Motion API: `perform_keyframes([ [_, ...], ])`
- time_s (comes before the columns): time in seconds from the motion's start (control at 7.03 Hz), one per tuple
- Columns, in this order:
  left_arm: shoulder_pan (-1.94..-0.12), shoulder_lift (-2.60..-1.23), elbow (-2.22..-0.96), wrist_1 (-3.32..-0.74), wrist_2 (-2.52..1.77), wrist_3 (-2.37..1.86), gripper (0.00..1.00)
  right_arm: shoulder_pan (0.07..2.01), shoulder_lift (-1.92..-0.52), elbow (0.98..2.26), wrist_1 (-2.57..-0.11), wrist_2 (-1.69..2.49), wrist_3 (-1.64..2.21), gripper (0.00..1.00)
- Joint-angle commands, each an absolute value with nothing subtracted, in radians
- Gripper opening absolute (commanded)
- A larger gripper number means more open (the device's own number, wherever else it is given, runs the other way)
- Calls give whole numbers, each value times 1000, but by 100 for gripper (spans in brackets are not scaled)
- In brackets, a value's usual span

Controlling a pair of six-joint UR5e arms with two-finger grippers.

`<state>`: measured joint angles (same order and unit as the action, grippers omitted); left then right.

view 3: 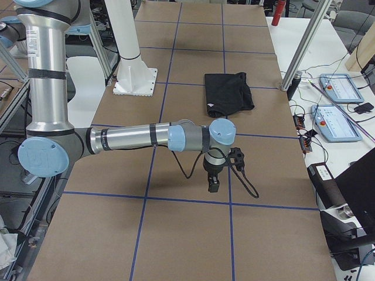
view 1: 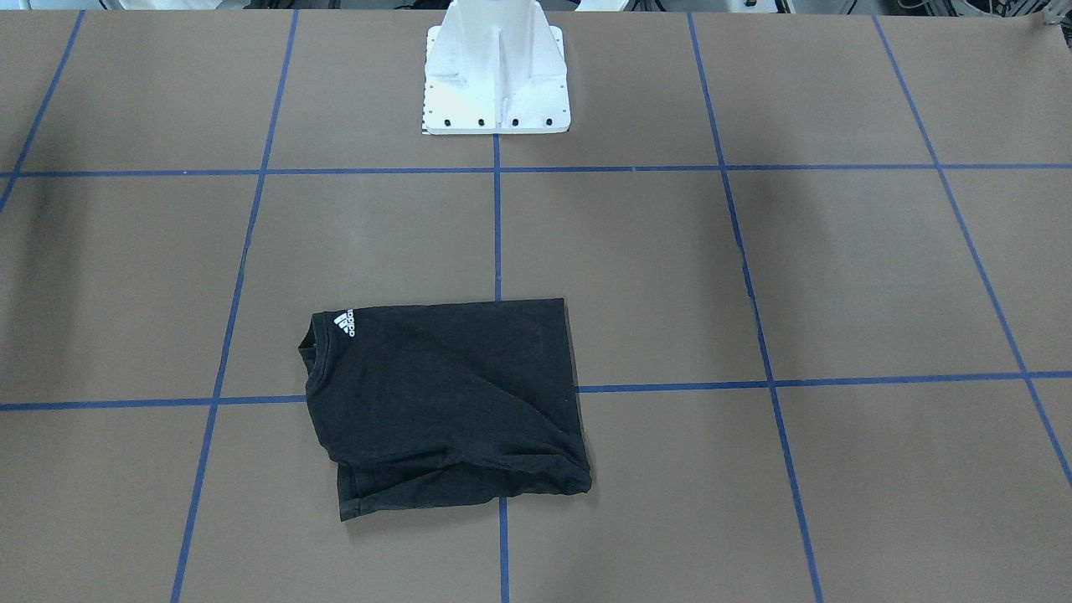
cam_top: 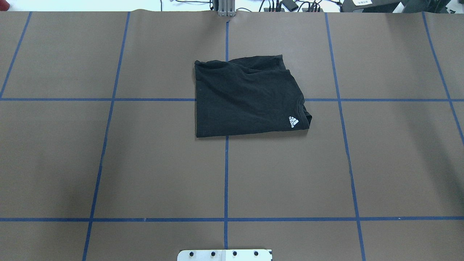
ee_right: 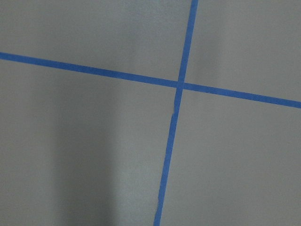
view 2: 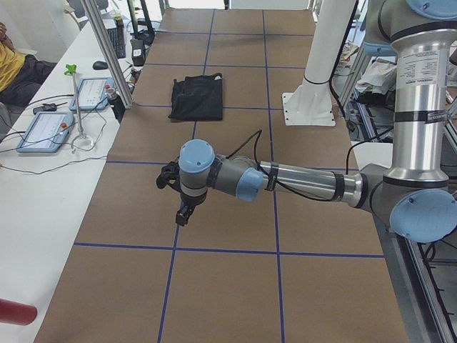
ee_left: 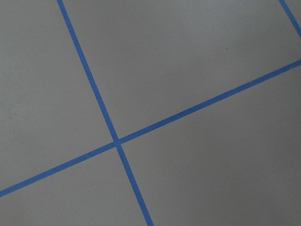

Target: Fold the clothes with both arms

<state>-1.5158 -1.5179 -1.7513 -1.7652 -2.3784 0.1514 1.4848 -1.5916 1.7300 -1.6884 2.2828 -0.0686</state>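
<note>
The black T-shirt (view 1: 444, 402) lies folded into a rough rectangle near the table's middle, with its white logo at one corner by the collar (cam_top: 293, 121). It also shows as a small dark patch in the side views (view 2: 198, 96) (view 3: 227, 92). Both arms hover over bare table far from it. The left gripper (view 2: 183, 214) points down at the near end of the exterior left view. The right gripper (view 3: 213, 182) points down in the exterior right view. I cannot tell whether either is open or shut. Both wrist views hold only brown table and blue tape lines.
The white pedestal mount (view 1: 497, 75) stands at the robot's edge of the table. Blue tape lines (cam_top: 226, 174) grid the brown surface. Side benches carry control tablets (view 2: 43, 128) (view 3: 337, 123) and cables. A person in a yellow sleeve (view 2: 11, 64) sits at one bench.
</note>
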Motion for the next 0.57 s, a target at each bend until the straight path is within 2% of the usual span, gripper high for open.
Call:
perform_keyframes([
  [0.0,-1517,-1516,-1755,-1764,-2376,149,100,1485,-1594,1730,-1689,2284,-67,100],
  [0.43,-1517,-1517,-1756,-1764,-2378,149,100,1485,-1592,1736,-1689,2302,-67,100],
])
